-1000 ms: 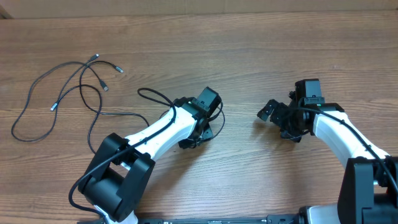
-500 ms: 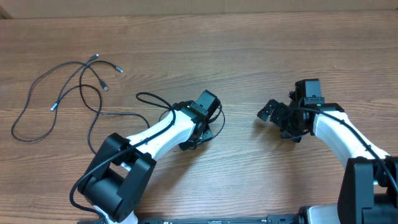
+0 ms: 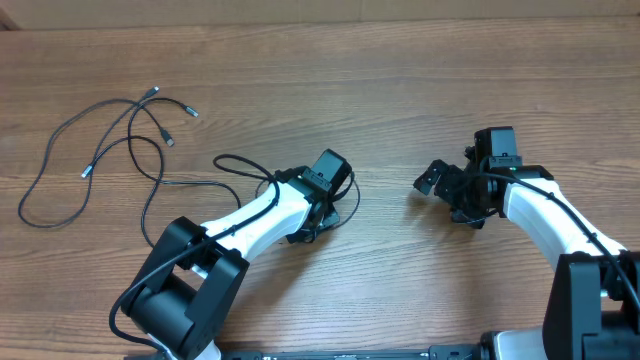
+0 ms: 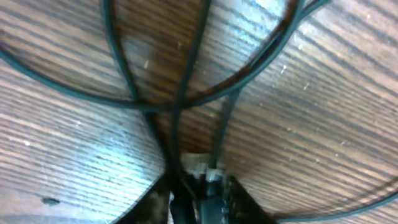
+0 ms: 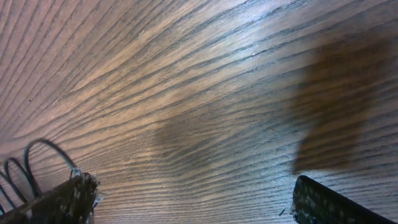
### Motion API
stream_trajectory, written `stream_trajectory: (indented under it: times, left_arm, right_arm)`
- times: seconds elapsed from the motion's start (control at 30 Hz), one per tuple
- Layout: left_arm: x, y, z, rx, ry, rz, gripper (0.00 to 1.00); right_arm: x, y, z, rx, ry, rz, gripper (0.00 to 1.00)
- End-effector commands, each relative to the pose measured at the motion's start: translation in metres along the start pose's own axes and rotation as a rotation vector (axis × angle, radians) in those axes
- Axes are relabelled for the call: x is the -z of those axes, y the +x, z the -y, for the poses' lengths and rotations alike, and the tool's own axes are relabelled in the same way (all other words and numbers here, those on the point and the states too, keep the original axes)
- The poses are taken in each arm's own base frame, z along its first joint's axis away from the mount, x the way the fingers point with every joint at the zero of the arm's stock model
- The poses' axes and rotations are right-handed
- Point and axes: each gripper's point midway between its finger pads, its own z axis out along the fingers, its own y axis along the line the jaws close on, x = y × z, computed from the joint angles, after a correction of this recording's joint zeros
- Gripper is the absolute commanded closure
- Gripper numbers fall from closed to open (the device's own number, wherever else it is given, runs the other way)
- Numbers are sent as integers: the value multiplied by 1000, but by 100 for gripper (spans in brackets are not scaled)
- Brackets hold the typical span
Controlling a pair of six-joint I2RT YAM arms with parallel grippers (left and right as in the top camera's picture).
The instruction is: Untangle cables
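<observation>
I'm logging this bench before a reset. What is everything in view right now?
table: one, brown wood grain, under everything
cables: several, exact count unclear, black with silver plug ends, looping on the left side and running to the left claw
left arm: one, white and black
right arm: one, white and black
left claw: one, black, low over cable strands, grip unclear
right claw: one, black, open, empty

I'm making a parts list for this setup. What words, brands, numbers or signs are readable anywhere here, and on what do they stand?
No text can be read in any view.
The cables show no print, and their plug ends are too small to tell.
The left arm and the right arm show no lettering on their white casings.
The table shows only wood grain.
</observation>
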Motion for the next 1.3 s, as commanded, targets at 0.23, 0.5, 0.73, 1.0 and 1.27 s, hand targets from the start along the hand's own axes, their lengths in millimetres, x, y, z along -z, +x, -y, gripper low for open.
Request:
stream_trajectory:
  times: [0.23, 0.5, 0.73, 1.0, 1.27]
  left_arm:
    - [-5, 4, -5, -58, -11, -9, 96]
    - [22, -18, 26, -264, 67, 49, 96]
    - [47, -39, 52, -460, 122, 118, 96]
    - [87, -93, 44, -452, 27, 245, 96]
    - [125, -155, 2, -320, -61, 303, 96]
  right_arm:
    - [2, -4, -3, 4, -11, 12, 0]
    - [2, -4, -3, 4, -10, 12, 0]
    - [2, -4, -3, 4, -10, 12, 0]
    - [2, -4, -3, 4, -10, 12, 0]
    - [2, -4, -3, 4, -11, 12, 0]
